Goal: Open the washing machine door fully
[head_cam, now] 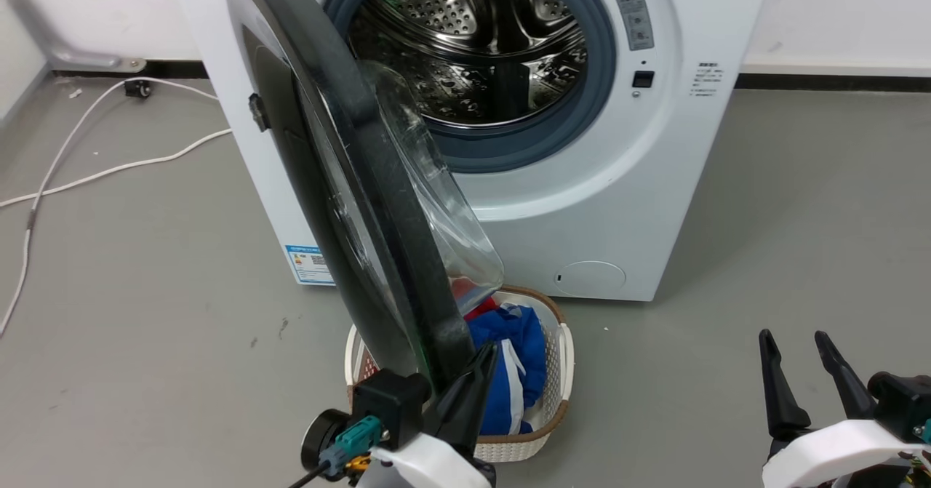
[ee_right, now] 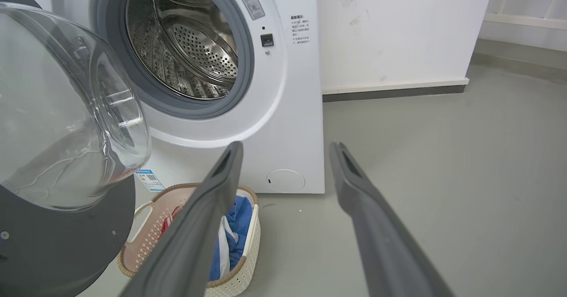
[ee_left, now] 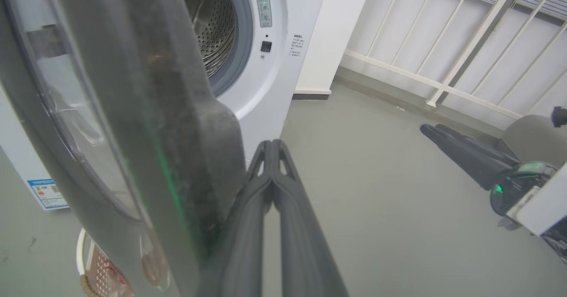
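– White washing machine [head_cam: 604,204] at the far side, drum mouth uncovered. Where do we have the washing machine door [head_cam: 378,204]?
– About halfway out, hinged on the machine's left, edge-on to us, glass bowl facing right. We judge ourselves mid-swing, not done.
– And our left gripper [head_cam: 486,353]?
– Fingers pressed together, holding nothing, their side against the door's inner rim at its near edge. Next we would push that rim leftward until the door lies wide.
– Anything in the way?
– A white basket [head_cam: 560,357] of blue clothes [head_cam: 520,350] sits on the floor under the door's near edge; our forearm could brush it. Our right gripper [head_cam: 794,339] waits spread wide and empty, well off right. A white cable [head_cam: 109,168] lies far left, likely outside the sweep.
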